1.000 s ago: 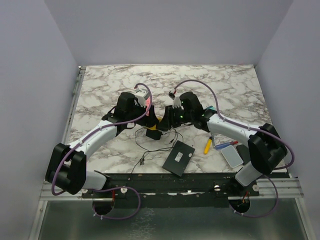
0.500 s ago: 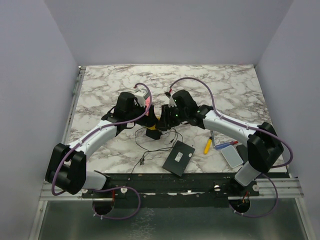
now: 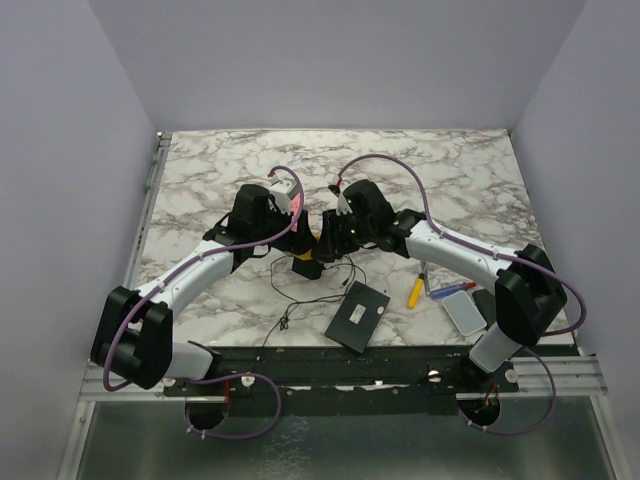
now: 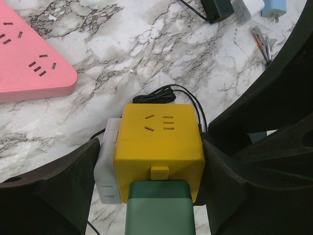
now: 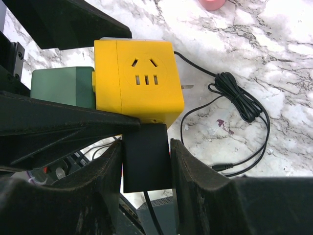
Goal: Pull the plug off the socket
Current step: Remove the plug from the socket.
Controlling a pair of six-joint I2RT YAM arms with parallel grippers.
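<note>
While a flat black box lies near the bench's front edge, the yellow socket cube is held up above mid-bench just behind it, with the black plug seated in one face and a green plug in another. Left tool clamps the cube from both sides; right tool pinches the black plug between its fingers. Pink power strip lies just beyond, coiled black cable on the bench beside the cube.

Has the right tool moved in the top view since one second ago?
Yes. The right tool turned a little, its fingers staying at the yellow socket cube. Over the last half second it stayed put.
</note>
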